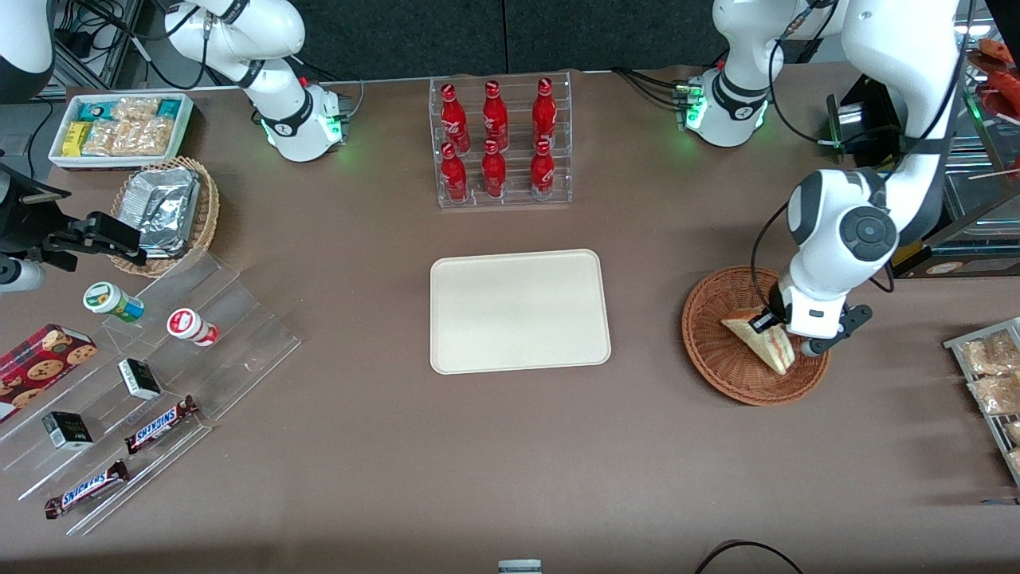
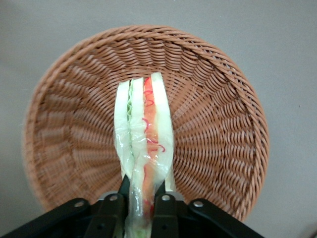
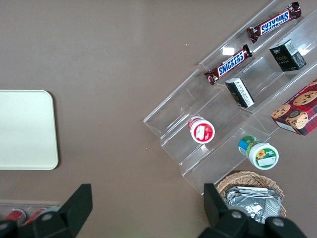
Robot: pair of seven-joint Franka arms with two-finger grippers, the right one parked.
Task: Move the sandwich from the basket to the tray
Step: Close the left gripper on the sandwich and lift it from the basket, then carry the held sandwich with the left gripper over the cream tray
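The sandwich (image 1: pixel 761 339) is a wrapped triangular wedge over the reddish-brown wicker basket (image 1: pixel 717 359), toward the working arm's end of the table. My left gripper (image 1: pixel 785 339) is over the basket, shut on the sandwich. In the left wrist view the gripper (image 2: pixel 142 196) pinches the wedge's end, and the sandwich (image 2: pixel 144 134) shows red, green and pale layers above the basket (image 2: pixel 218 129). I cannot tell whether the sandwich still touches the basket floor. The cream tray (image 1: pixel 519 310) lies bare in the middle of the table, also in the right wrist view (image 3: pixel 25 129).
A clear rack of red bottles (image 1: pixel 500 143) stands farther from the camera than the tray. A wire rack of snack bags (image 1: pixel 992 375) sits at the working arm's table edge. Clear stepped shelves with snacks (image 1: pixel 143 383) and a tan basket of foil packets (image 1: pixel 169 211) lie toward the parked arm's end.
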